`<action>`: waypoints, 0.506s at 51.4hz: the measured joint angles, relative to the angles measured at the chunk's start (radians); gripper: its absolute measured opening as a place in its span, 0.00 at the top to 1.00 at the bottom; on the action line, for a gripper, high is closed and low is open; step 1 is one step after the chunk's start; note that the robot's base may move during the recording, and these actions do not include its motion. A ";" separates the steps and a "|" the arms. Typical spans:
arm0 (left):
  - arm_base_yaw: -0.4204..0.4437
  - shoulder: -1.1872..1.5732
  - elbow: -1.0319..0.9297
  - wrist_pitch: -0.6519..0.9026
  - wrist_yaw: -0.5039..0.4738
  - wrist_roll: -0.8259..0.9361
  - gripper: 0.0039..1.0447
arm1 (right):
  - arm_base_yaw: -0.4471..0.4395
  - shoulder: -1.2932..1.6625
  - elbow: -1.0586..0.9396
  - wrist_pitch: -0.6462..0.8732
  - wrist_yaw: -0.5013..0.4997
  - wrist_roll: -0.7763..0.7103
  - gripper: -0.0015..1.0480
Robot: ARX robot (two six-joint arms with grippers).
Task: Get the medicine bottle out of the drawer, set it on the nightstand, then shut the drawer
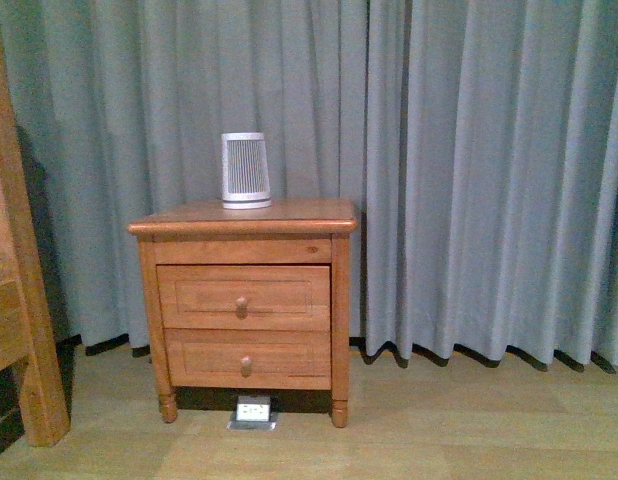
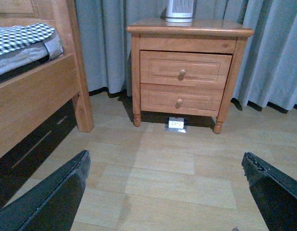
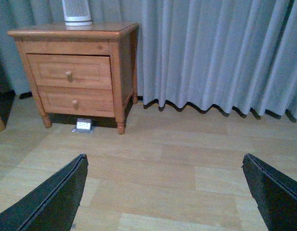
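The honey-brown nightstand point(image 1: 289, 215) stands against the grey curtain; it also shows in the left wrist view point(image 2: 196, 26) and the right wrist view point(image 3: 105, 29). Its upper drawer point(image 1: 279, 295) and lower drawer are both shut, each with a round knob point(image 1: 241, 305). The medicine bottle is out of view. My left gripper point(image 2: 165, 161) is open and empty above the wooden floor, well short of the nightstand. My right gripper point(image 3: 165, 161) is open and empty too, further right of the nightstand. Neither arm shows in the front view.
A tall white ribbed cylinder point(image 1: 245, 170) stands on the nightstand top. A small floor socket plate point(image 1: 253, 411) lies under the nightstand. A wooden bed frame point(image 2: 38, 96) with a checked mattress is to the left. The grey curtain point(image 1: 469, 170) hangs behind.
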 joint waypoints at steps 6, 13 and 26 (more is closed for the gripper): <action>0.000 0.000 0.000 0.000 0.000 0.000 0.06 | 0.000 0.000 0.000 0.000 0.000 0.000 0.07; 0.000 0.000 0.000 0.000 0.000 0.000 0.06 | 0.000 0.000 0.000 0.000 0.000 0.000 0.07; 0.000 0.000 0.000 0.000 0.000 0.000 0.06 | 0.000 0.000 0.000 0.000 0.000 0.000 0.07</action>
